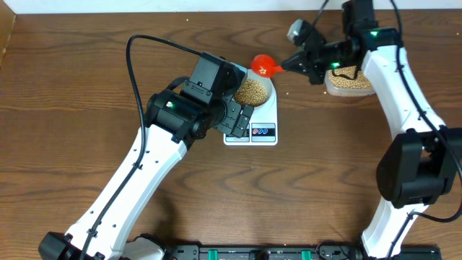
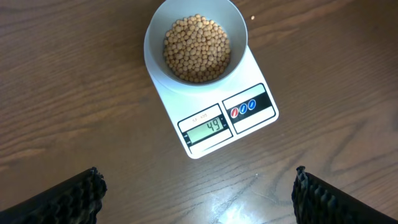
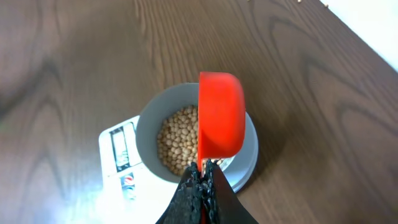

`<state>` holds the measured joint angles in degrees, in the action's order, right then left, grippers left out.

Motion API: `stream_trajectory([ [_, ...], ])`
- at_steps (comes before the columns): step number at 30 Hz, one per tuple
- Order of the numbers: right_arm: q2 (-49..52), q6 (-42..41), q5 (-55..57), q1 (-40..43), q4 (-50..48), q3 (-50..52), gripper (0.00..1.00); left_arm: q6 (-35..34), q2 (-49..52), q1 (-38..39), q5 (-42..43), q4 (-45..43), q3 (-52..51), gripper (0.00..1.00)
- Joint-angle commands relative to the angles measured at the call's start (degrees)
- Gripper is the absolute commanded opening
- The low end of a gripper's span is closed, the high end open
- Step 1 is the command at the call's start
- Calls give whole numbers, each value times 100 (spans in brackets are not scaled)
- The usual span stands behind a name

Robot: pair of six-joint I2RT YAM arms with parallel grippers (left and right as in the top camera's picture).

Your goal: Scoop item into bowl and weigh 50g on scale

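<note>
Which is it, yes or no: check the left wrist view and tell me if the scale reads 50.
No. The display on the scale shows 49, with the bowl of beans sitting on it.

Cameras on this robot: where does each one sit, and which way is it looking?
Overhead: fixed above the table, looking straight down; shows the left arm, right arm, scale, bowl and red scoop.
Left wrist: on the left arm, looking down at the beans in the bowl on the scale; its open left end effector frames the bottom corners.
Right wrist: on the right arm, looking down past the shut right end effector gripping the red scoop above the bowl.
Shared: all three see bowl, beans and scale.
</note>
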<state>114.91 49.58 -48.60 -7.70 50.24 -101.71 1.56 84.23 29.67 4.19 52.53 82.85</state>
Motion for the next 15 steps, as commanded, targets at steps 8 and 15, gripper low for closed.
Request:
stream_trajectory([
  [8,-26,1384,713,-411,-35,-39,1,57,39,-13,11,15,-57,98],
  [15,-26,1394,706,-439,-35,-39,1,57,39,-13,11,15,-57,98],
])
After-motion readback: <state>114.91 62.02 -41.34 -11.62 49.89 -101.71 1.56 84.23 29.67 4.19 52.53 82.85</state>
